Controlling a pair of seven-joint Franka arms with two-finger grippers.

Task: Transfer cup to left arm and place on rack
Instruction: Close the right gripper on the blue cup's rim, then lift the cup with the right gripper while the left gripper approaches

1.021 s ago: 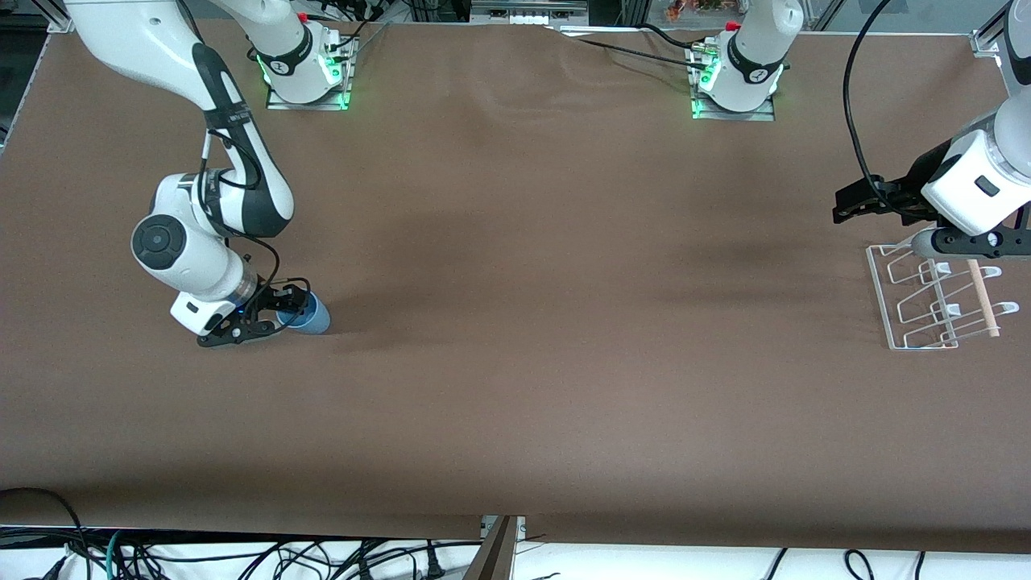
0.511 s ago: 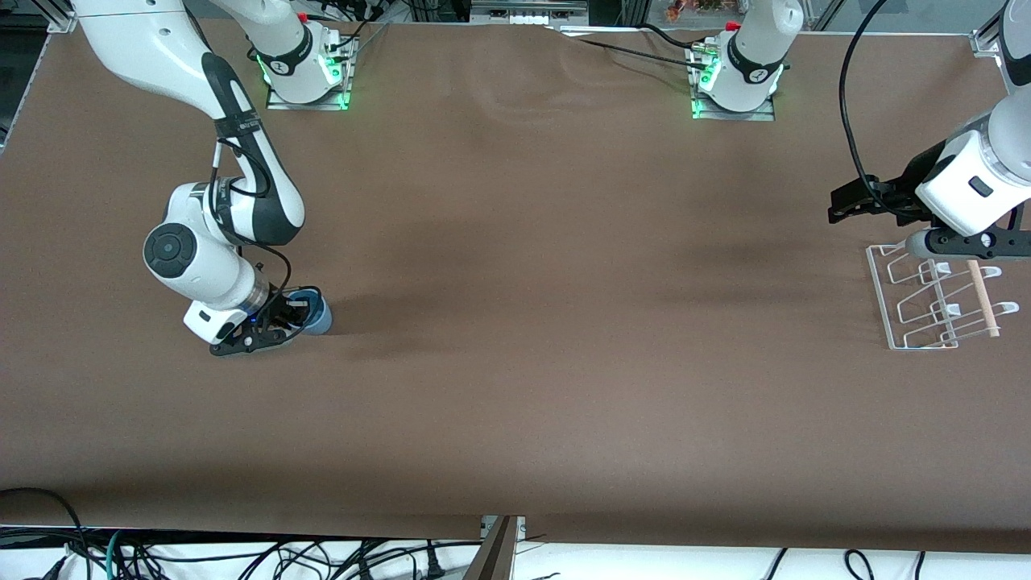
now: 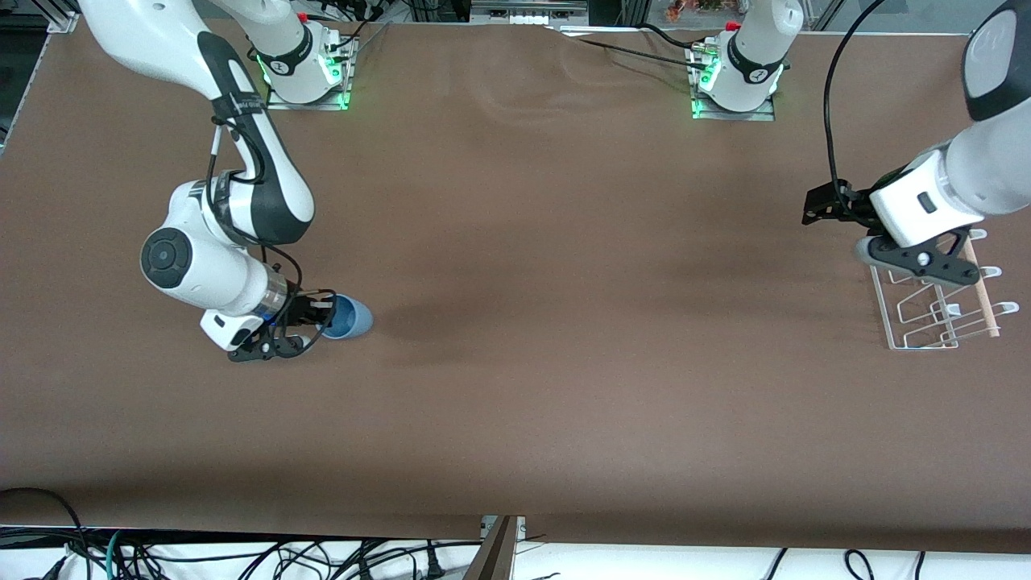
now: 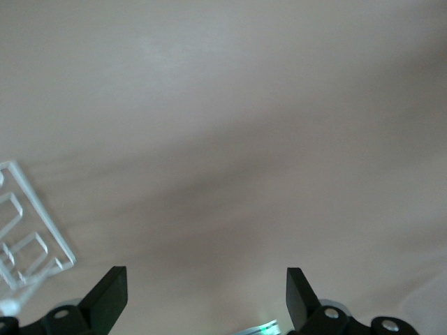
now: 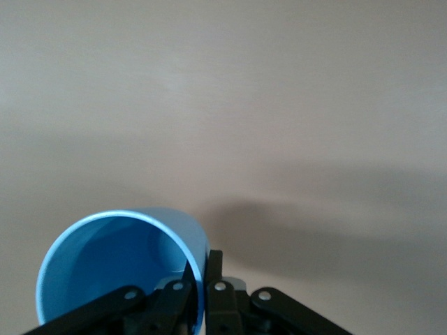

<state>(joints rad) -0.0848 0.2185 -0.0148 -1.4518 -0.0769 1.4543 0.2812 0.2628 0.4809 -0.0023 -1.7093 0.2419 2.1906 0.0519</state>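
Cup, one only, light blue and plain, no writing readable on it. Tipped over, long axis close to level with the table, mouth turned toward the right gripper, closed bottom pointing toward the left arm's end of the table. Held up off the table near the right arm's end. In the right wrist view cup seen mouth-on, hollow inside showing, rim wall pinched between the black fingers of the right gripper, one inside and one outside. Clamped tight on that wall.

Left gripper up over the table just beside the rack, toward the middle of the table from it. Fingers spread wide apart with bare table between them, holding nothing; left gripper with a corner of the rack showing at the edge of its own wrist view.

One white wire rack at the left arm's end, one pale wooden rod along its side. Two arm bases with green lights. No labels legible anywhere.
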